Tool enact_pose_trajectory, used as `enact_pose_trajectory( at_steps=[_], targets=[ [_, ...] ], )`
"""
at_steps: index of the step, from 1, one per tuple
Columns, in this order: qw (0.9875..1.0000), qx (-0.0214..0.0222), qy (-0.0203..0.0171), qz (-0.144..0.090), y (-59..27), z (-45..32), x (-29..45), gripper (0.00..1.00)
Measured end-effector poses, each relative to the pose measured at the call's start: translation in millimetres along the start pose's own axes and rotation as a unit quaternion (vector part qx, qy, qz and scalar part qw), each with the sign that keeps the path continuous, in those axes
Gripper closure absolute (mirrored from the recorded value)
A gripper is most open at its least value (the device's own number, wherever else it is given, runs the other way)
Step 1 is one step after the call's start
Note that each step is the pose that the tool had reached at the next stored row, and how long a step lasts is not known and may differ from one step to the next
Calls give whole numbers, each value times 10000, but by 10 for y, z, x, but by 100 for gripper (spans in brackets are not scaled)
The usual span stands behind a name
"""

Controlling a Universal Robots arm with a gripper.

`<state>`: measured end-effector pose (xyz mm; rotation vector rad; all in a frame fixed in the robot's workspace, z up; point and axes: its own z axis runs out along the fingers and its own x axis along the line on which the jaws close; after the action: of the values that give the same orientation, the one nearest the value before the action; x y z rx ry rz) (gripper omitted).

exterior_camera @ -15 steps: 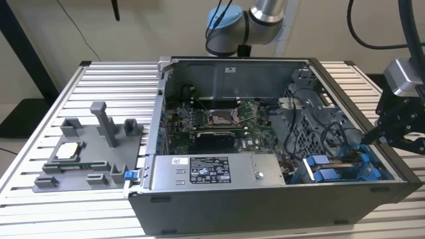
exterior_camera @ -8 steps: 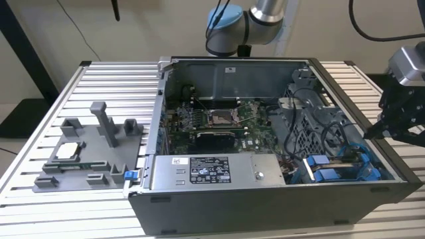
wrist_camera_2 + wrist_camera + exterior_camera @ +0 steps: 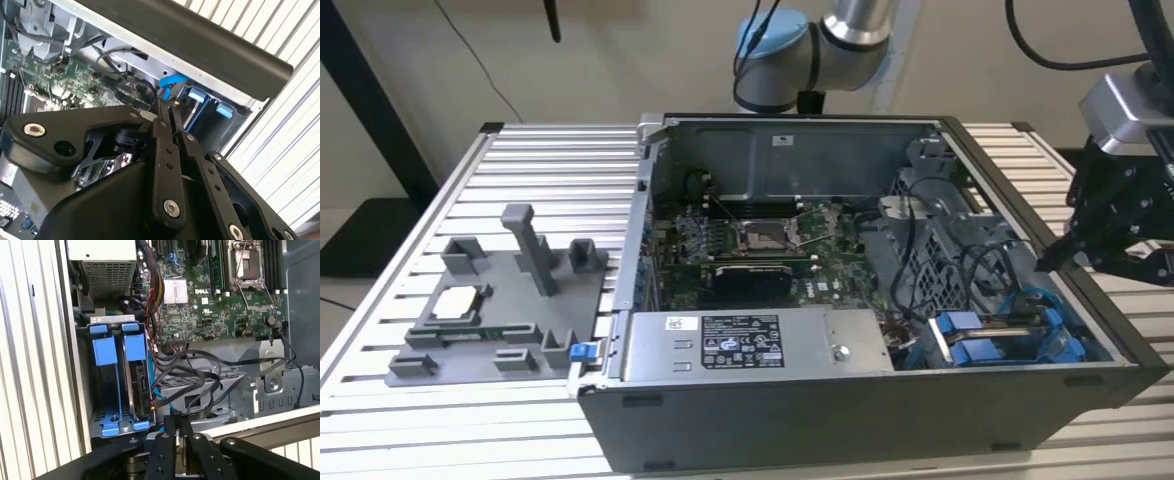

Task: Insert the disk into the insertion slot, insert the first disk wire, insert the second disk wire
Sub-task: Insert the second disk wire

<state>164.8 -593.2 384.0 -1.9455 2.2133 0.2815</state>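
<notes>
An open computer case (image 3: 854,420) lies on the ribbed metal bench (image 3: 534,170); the pincer (image 3: 1121,245) hangs above the case's edge on the exterior view's right, over the corner holding the drive cage (image 3: 107,427); in both wrist views its black fingers (image 3: 172,432) are pressed together with nothing between them; the disk (image 3: 141,387) sits edge-on in its blue carrier (image 3: 135,345) in one cage slot, just beside a second blue carrier (image 3: 104,350); dark cables (image 3: 200,375) and a light blue cable (image 3: 162,402) run near the disk's end, though whether any is plugged in cannot be told; the motherboard (image 3: 215,305) lies beyond, and the grey power supply (image 3: 747,345) sits along the case's near wall; a grey fixture (image 3: 494,300) stands on the bench, well apart.
</notes>
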Motion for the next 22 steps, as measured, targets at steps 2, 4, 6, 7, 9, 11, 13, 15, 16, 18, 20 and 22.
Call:
enact_pose_trajectory(
  at_steps=[2,4,6,7,9,11,13,15,16,18,20,22],
  targets=[
    [10000,5,-1,1,62,-4,-7,100],
    [10000,7,-2,2,133,-2,-10,100],
    [10000,9,-2,3,211,-1,-8,100],
    [10000,9,-2,3,256,-1,-4,100],
    [10000,10,-1,3,346,-1,9,100],
    [10000,9,-2,-1,378,5,27,100],
    [10000,4,-1,-21,380,8,44,100],
    [10000,-7,0,-60,379,8,64,100],
    [10000,-12,1,-79,378,8,75,100],
    [9999,-23,2,-123,375,9,96,100],
    [9999,-36,3,-168,372,12,116,100],
    [9998,-47,4,-212,370,14,137,100]
  ],
)
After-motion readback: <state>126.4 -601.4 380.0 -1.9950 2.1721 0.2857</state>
